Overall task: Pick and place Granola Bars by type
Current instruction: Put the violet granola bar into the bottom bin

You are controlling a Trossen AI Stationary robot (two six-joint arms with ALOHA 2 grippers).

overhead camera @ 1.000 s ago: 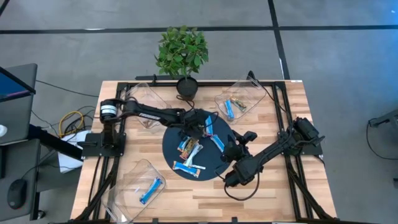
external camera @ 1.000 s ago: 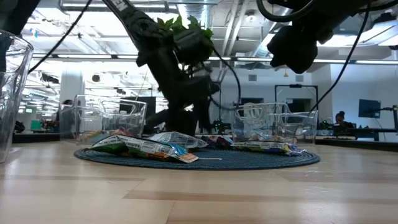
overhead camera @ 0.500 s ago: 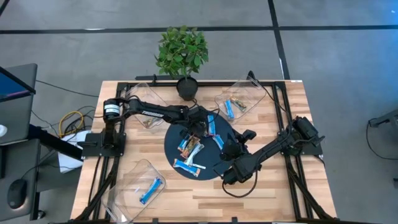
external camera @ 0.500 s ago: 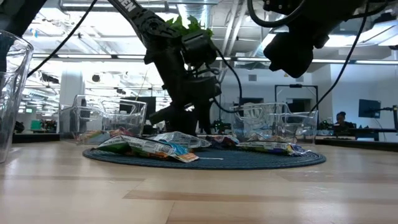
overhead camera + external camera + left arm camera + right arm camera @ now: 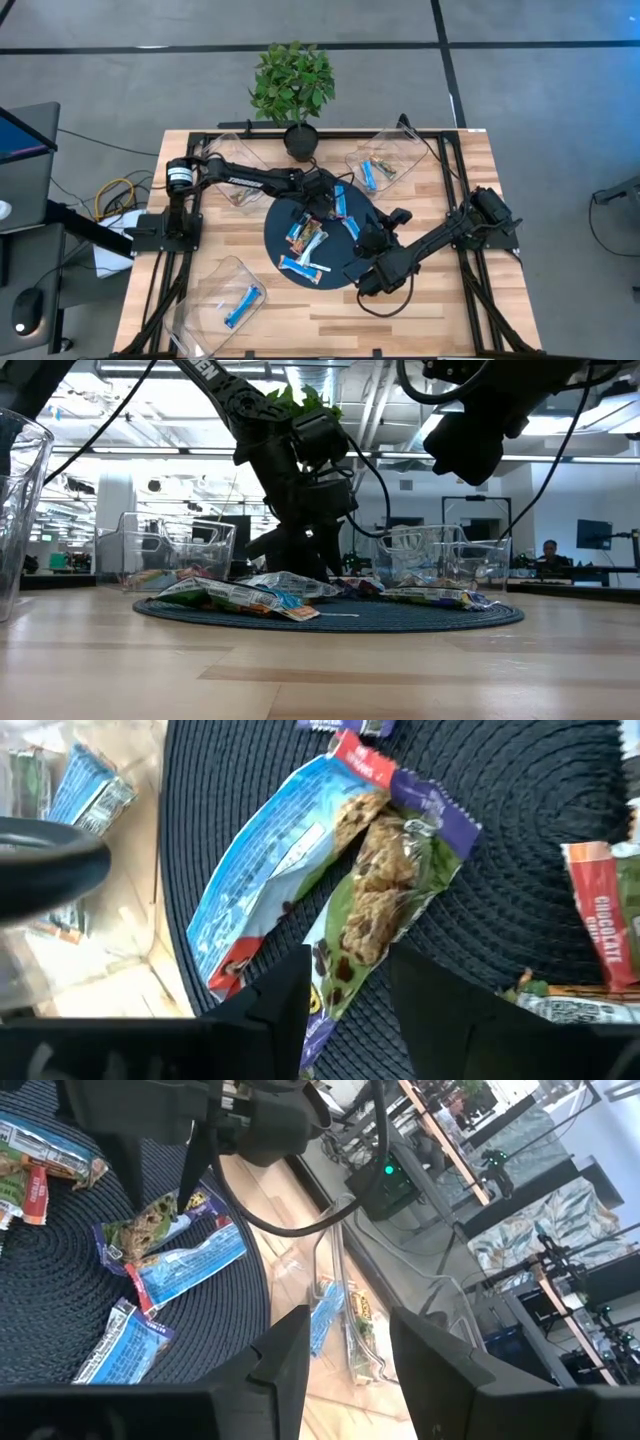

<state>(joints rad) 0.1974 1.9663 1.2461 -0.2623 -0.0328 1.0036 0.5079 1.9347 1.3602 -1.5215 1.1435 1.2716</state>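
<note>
Left jaws sit partly open astride the end of the green-and-purple chocolate-chip bar [image 5: 385,890] on the round dark mat [image 5: 520,800]; a blue-and-white bar [image 5: 265,870] lies touching it, so I reckon a pinch could drag both along, or slip off the glossy wrapper; right jaws, apart and empty, hover over the mat's edge; a clear bin [image 5: 385,160] sits just off the mat.

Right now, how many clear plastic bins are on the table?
3: far left, far right, and near left holding one blue bar. Arms may hide more.
</note>
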